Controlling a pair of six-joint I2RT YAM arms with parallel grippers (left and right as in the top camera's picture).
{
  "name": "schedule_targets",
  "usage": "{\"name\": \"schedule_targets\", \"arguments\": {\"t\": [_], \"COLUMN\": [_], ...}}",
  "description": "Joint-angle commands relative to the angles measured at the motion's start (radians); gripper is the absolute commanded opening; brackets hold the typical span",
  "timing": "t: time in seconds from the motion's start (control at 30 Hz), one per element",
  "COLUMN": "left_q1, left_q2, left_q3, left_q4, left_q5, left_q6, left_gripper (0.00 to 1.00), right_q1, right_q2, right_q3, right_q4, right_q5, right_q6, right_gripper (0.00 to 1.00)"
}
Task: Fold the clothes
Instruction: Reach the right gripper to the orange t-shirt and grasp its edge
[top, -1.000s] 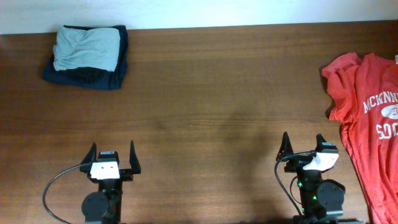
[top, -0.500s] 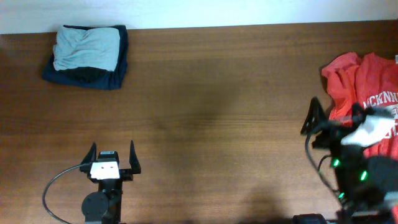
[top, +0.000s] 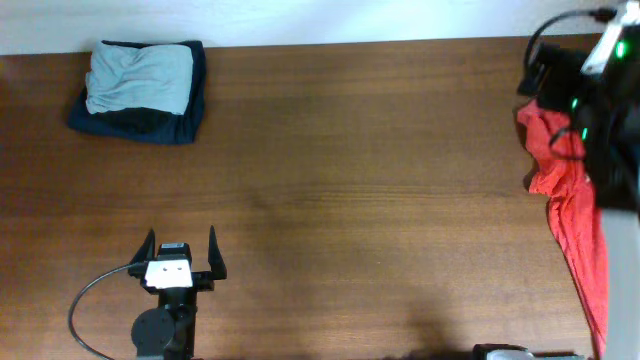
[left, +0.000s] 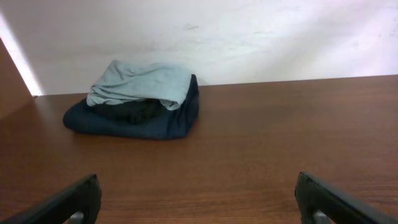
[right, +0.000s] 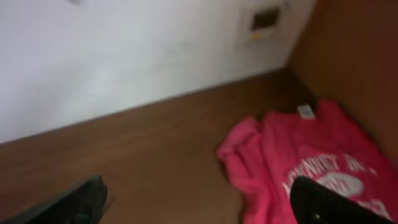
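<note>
Presently, jaws of the left gripper (left: 199, 200) and right gripper (right: 199, 204) stand apart, empty. A pinch into the bunched orange-red cotton T-shirt (right: 280, 155) may catch several layers.

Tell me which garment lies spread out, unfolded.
The orange-red T-shirt at the right edge of the table, loose with white lettering up; the grey and navy garments far left sit in a compact stack.

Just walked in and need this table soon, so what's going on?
The right arm's fingers are open above the red T-shirt, which lies unfolded at the table's right edge. The left arm's fingers are open near the front edge, touching nothing. A folded pile of dark and grey clothes sits at the far left corner.
</note>
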Motion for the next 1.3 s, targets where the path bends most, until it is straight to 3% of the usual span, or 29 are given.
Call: {"name": "schedule_targets", "arguments": {"t": [0.0, 0.23, 0.3, 0.4, 0.5, 0.73, 1.27], "left_q1": [-0.003, -0.003, -0.003, -0.003, -0.003, -0.003, -0.003], "left_q2": [-0.006, -0.006, -0.006, -0.006, -0.006, -0.006, -0.006], "left_q3": [-0.005, -0.005, -0.005, -0.005, -0.005, -0.005, -0.005], "left_q4": [-0.001, -0.001, -0.001, -0.001, -0.001, -0.001, -0.001], "left_q5": [0.008, 0.008, 0.008, 0.008, 0.008, 0.008, 0.008], "left_q6": [0.012, 0.012, 0.013, 0.013, 0.013, 0.012, 0.012], "left_gripper": [0.99, 0.99, 0.99, 0.99, 0.99, 0.99, 0.99], "right_q1": [-0.103, -0.22, -0.217, -0.197, -0.198, -0.209, -0.218], "right_q2": [0.15, 0.367, 0.419, 0.489, 0.566, 0.712, 0.873], "right_q3": [0.098, 0.107, 0.107, 0.107, 0.107, 0.107, 0.101], "right_q4": [-0.056, -0.008, -0.002, -0.005, 0.024, 0.077, 0.18], "right_q5": [-0.011, -0.069, -0.103, -0.106, -0.106, -0.106, -0.08], "right_q6": [-0.008, -0.048, -0.154, -0.248, -0.254, -0.285, -0.283], "right_gripper": [0.99, 0.99, 0.87, 0.8, 0.69, 0.57, 0.54]}}
